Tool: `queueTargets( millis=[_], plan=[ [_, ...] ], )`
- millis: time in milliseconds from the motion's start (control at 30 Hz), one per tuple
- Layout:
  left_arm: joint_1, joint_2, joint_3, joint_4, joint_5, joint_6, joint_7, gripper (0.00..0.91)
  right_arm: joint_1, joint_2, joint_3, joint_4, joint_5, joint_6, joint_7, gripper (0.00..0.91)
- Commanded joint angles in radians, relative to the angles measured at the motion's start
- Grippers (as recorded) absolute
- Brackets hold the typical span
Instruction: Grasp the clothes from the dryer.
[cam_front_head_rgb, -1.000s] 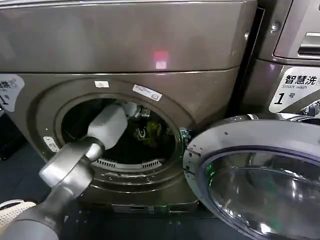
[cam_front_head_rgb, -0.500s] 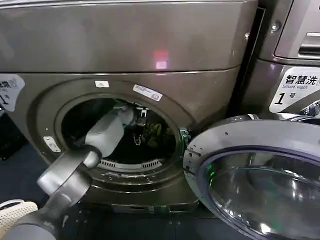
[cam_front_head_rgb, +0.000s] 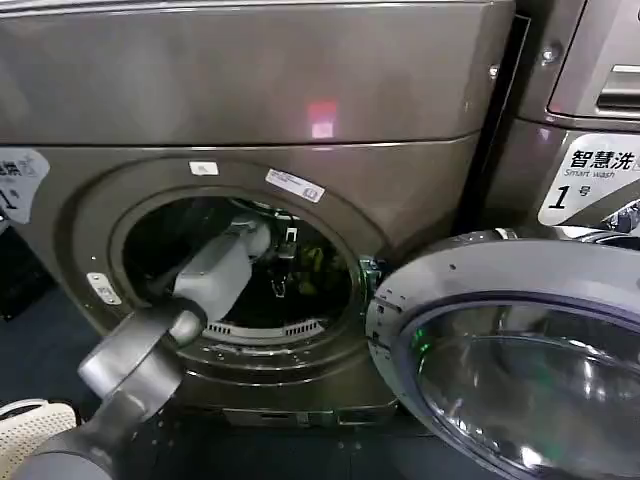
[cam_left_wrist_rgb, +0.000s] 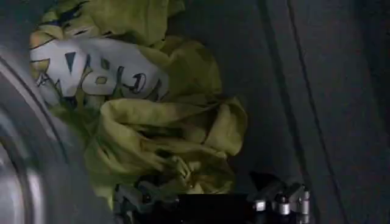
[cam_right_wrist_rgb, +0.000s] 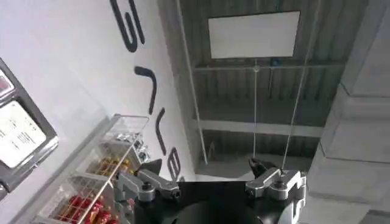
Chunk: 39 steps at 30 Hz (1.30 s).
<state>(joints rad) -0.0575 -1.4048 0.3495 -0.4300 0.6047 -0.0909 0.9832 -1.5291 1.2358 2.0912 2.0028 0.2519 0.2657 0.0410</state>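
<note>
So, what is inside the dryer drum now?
The clothes, a crumpled yellow-green bundle, lie inside the dryer. The open left gripper is right at them. The arm hides part of the drum.

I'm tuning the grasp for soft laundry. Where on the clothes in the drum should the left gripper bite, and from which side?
Bite the raised, folded ridge of the clothes nearest the left gripper, coming straight in through the dryer mouth. Its fingers are open just short of that bunched fold, which probably pinches more surely than the flatter printed patch.
</note>
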Motion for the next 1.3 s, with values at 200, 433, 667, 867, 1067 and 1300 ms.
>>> queueTargets(
  millis=[200, 433, 667, 867, 1067, 1300],
  plan=[
    [0.000, -0.002, 0.002, -0.001, 0.019, 0.032, -0.079, 0.907, 0.005, 0.001, -0.007, 0.000, -0.001, 0.001, 0.000, 0.907],
    [-0.011, 0.021, 0.001, 0.002, 0.036, 0.037, -0.119, 0.907, 0.010, 0.002, -0.014, 0.002, -0.004, 0.001, -0.001, 0.907],
    [-0.010, 0.017, -0.016, 0.008, 0.034, 0.021, -0.130, 0.000, 0.005, 0.002, -0.010, 0.002, -0.002, 0.002, -0.001, 0.907],
    [-0.016, 0.016, -0.016, 0.008, 0.024, 0.018, -0.135, 0.000, 0.005, 0.001, -0.009, 0.003, -0.001, 0.002, -0.001, 0.907],
    [-0.015, 0.016, -0.017, 0.007, 0.020, 0.017, -0.139, 0.000, 0.006, -0.001, -0.009, 0.004, -0.001, 0.001, -0.001, 0.907],
    [-0.016, 0.014, -0.018, 0.007, 0.013, 0.017, -0.145, 0.000, 0.007, -0.002, -0.009, 0.005, 0.000, 0.001, 0.000, 0.907]
  ],
)
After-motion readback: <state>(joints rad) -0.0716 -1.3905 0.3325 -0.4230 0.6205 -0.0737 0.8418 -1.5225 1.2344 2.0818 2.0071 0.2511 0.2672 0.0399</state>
